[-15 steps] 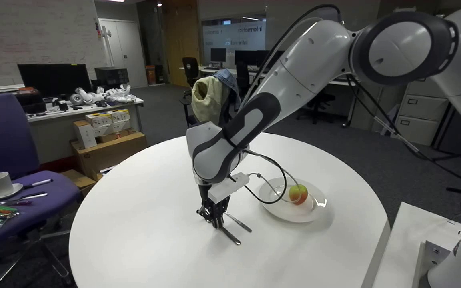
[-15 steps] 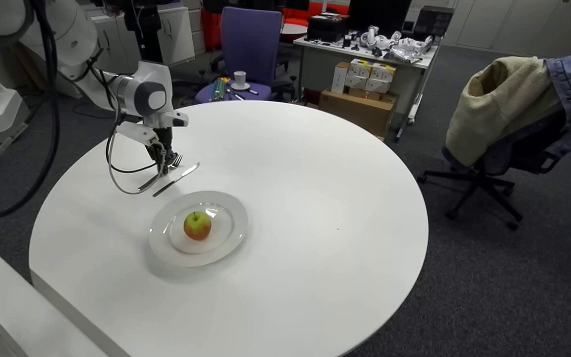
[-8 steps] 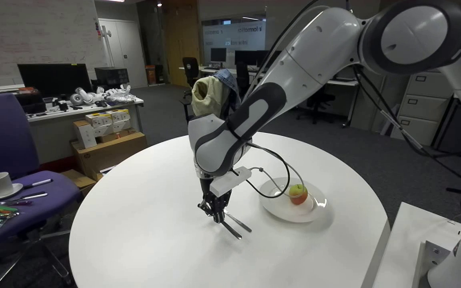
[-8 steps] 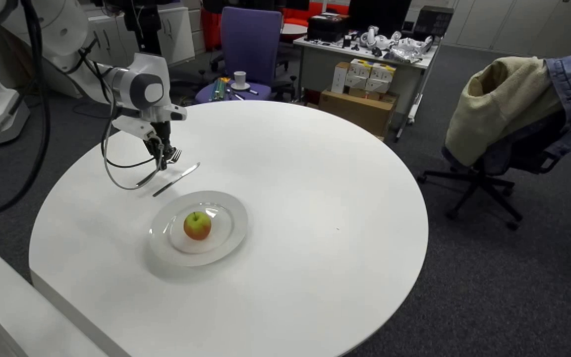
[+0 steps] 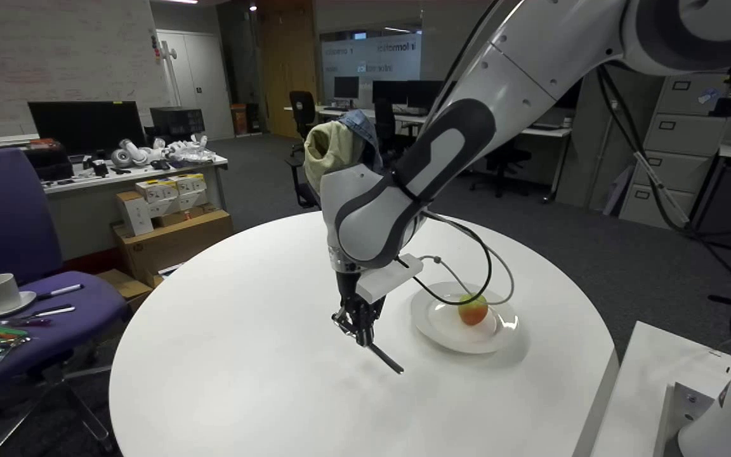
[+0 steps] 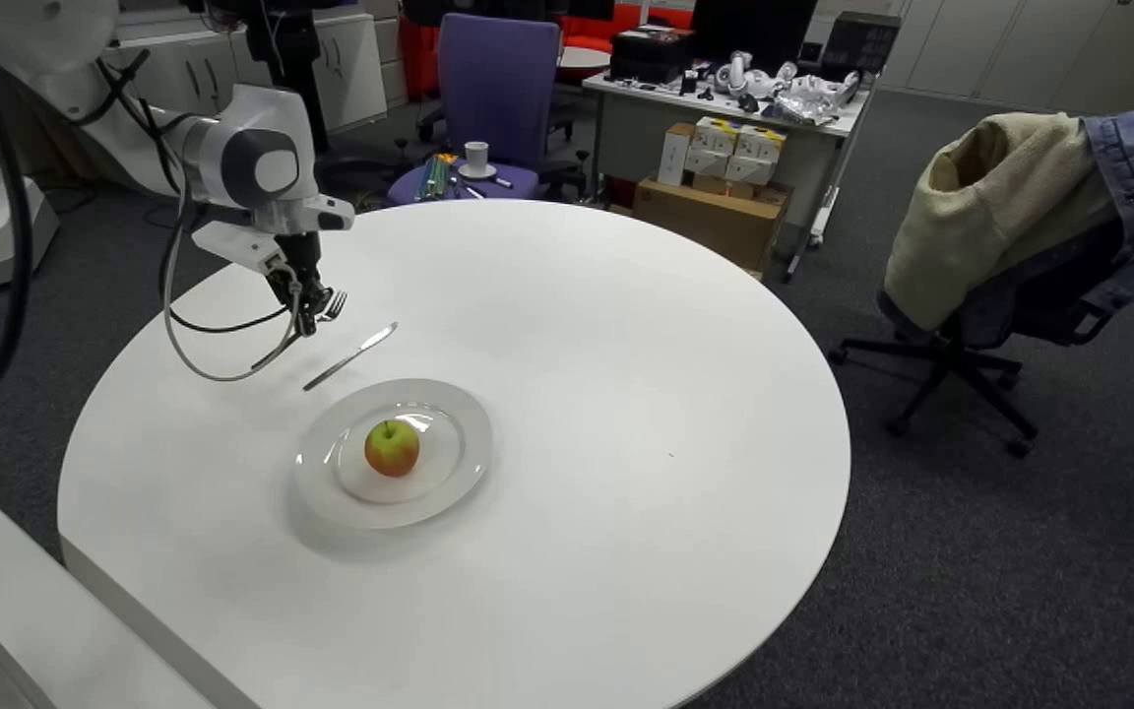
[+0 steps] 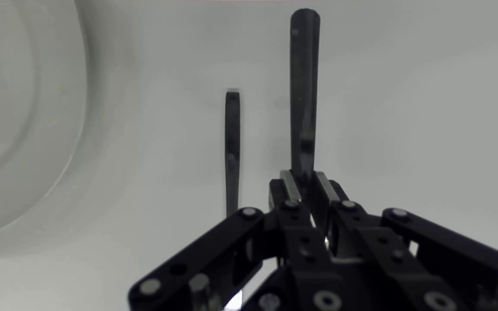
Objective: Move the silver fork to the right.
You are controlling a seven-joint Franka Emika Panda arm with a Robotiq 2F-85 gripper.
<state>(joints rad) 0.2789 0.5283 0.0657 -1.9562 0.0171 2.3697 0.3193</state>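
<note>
My gripper is shut on the silver fork, with the fork's handle sticking out beyond the fingertips in the wrist view. The gripper holds the fork just above the table, and the fork's tines show past the fingers. In an exterior view the gripper hides the tined end, while the handle shows. The other slim silver utensil, a knife, lies on the table beside the fork. It also shows in the wrist view, lower than the fork. One exterior view hides it.
A white plate with a red-green apple stands on the round white table, beyond the knife from the fork. The plate also shows in the wrist view. A grey cable hangs from the arm near the table.
The gripper has lifted the fork off the table and carried it away from the knife's blade end, leftward in an exterior view. The knife, plate and apple have not moved.
</note>
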